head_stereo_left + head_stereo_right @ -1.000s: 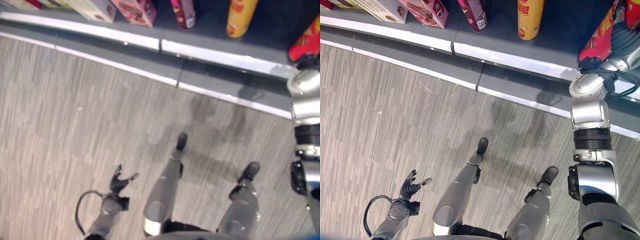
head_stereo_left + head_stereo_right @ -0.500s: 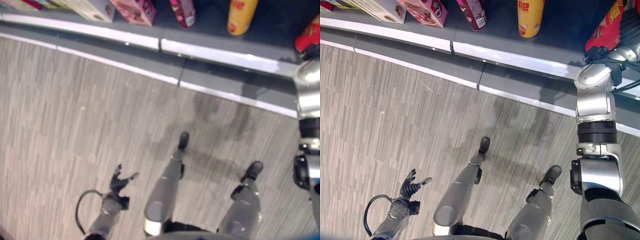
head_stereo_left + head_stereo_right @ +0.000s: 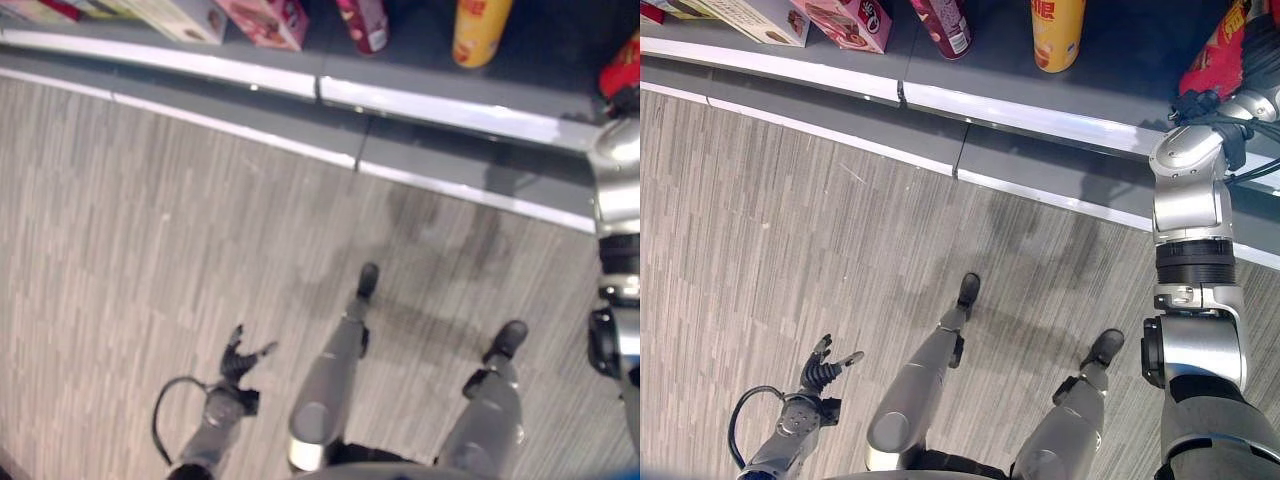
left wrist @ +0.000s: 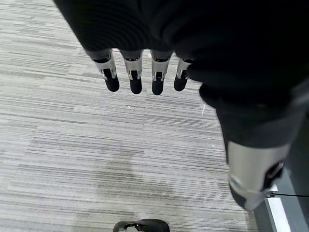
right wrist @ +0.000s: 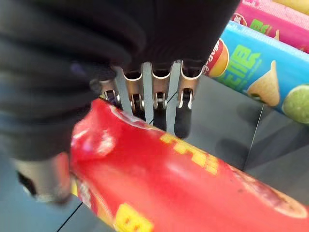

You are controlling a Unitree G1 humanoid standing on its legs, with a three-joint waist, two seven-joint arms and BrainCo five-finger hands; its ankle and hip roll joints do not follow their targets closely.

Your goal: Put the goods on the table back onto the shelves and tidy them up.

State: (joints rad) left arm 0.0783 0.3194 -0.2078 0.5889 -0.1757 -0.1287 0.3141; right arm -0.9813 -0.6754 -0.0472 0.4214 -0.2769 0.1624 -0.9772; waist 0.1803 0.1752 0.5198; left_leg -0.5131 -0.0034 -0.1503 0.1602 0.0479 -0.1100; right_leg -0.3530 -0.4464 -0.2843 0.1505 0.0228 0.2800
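Observation:
A red snack pack point(image 5: 183, 179) with yellow print lies in my right hand point(image 5: 147, 92), whose fingers curl over its top and whose thumb sits beneath it. In the right eye view the same red pack point(image 3: 1212, 62) is held over the dark shelf board point(image 3: 1120, 70) at the far right, at the end of my raised right arm. My left hand point(image 3: 825, 372) hangs low at the lower left above the floor. Its fingers point(image 4: 135, 79) are straight and hold nothing.
Along the shelf stand a yellow can point(image 3: 1056, 30), a dark red can point(image 3: 943, 22), a pink box point(image 3: 850, 22) and a cream box point(image 3: 760, 18). A blue chip tube point(image 5: 256, 72) and a pink pack point(image 5: 285, 19) lie beyond the red pack. The shelf's white rim point(image 3: 1020, 112) borders grey wood-grain floor point(image 3: 790, 230).
My right arm has carried the red pack a little farther to the right over the shelf. The left hand has stayed where it was.

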